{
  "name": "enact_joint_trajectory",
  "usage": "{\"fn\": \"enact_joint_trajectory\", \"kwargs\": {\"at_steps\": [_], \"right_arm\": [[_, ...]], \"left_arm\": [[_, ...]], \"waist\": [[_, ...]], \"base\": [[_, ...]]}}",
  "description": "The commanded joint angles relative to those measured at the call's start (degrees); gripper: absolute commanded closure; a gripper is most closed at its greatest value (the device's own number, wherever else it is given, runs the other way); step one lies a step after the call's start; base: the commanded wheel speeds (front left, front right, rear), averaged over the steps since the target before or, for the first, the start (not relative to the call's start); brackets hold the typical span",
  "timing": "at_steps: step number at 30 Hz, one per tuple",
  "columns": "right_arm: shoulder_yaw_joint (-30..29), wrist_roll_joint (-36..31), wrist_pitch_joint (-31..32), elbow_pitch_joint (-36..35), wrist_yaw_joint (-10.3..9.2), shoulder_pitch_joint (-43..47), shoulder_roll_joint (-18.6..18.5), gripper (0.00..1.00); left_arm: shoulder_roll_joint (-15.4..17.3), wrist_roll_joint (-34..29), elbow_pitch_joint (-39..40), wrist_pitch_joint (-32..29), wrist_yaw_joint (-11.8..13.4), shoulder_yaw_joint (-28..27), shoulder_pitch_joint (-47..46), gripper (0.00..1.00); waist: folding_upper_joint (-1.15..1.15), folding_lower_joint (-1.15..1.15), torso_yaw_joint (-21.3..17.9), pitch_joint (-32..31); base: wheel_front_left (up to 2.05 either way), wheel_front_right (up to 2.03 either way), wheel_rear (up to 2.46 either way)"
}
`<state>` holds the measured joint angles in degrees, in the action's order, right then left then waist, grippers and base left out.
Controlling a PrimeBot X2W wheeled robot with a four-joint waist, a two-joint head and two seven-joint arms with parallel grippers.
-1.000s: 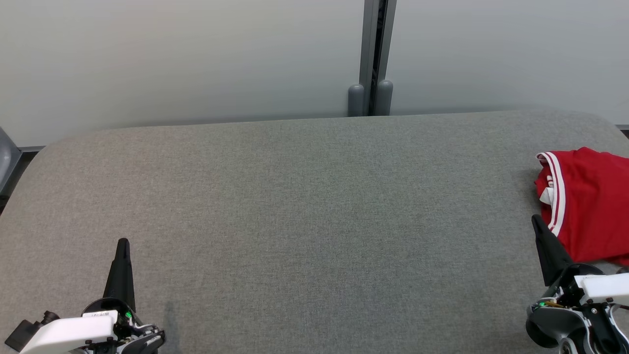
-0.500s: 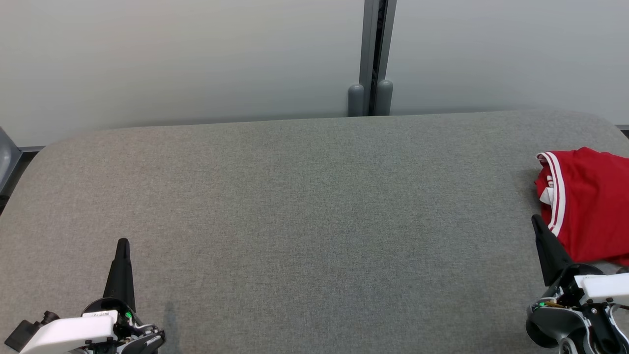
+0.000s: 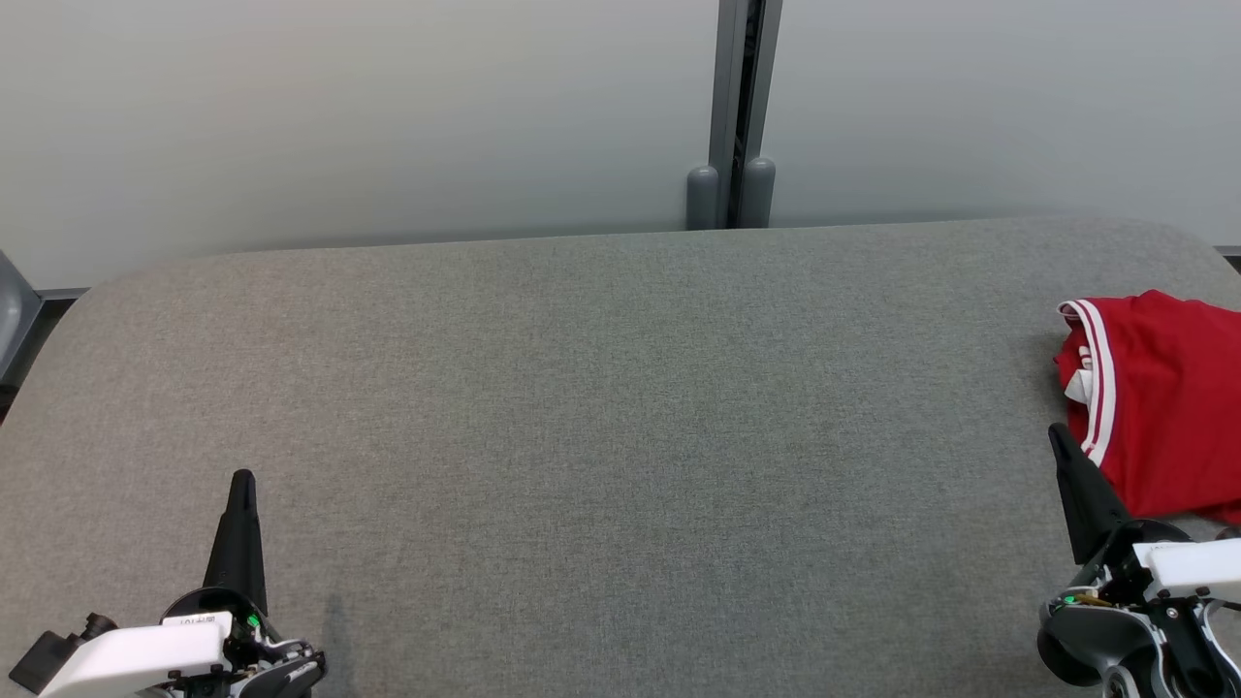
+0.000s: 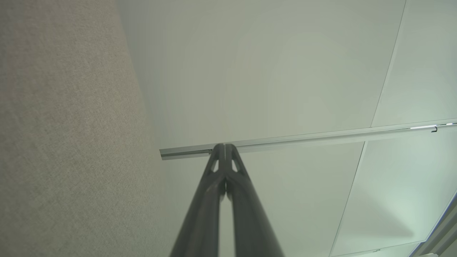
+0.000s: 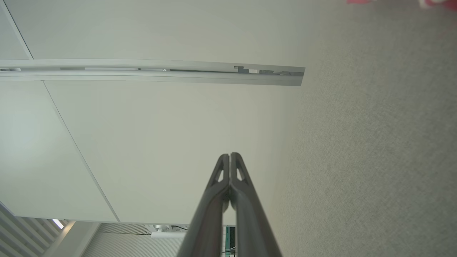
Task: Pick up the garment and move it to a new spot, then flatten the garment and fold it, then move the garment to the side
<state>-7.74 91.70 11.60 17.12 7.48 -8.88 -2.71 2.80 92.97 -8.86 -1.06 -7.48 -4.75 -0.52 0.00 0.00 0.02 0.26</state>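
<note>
With left pincer [image 3: 242,480] and right pincer [image 3: 1057,433] clenched empty, the garment [image 3: 1163,397] could be snagged and rumpled by a careless right swing.

No legible text, brand, number or sign.
- Small white label [image 3: 199,618] on top of left wrist housing [image 3: 136,654]: dark print, too small to read.
- Pale patch [image 3: 1078,386] in fold of red garment [image 3: 1173,417]: any print too small to tell.
</note>
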Motion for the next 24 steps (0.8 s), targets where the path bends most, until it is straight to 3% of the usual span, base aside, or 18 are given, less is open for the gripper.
{"fn": "enact_joint_trajectory", "kwargs": {"at_steps": [1, 24], "right_arm": [[-0.17, 0.40, 0.10, -0.10, 0.02, -0.39, -0.27, 1.00], [-0.15, 0.40, 0.09, -0.10, 0.02, -0.39, -0.27, 1.00]], "left_arm": [[0.12, 0.08, 0.02, -0.20, -0.20, -0.32, -1.07, 1.00], [0.10, 0.04, 0.02, -0.23, -0.20, -0.34, -1.08, 1.00]], "waist": [[0.00, 0.00, 0.00, 0.00], [0.00, 0.00, 0.00, 0.00]], "base": [[0.00, 0.00, 0.00], [0.00, 0.00, 0.00]]}}
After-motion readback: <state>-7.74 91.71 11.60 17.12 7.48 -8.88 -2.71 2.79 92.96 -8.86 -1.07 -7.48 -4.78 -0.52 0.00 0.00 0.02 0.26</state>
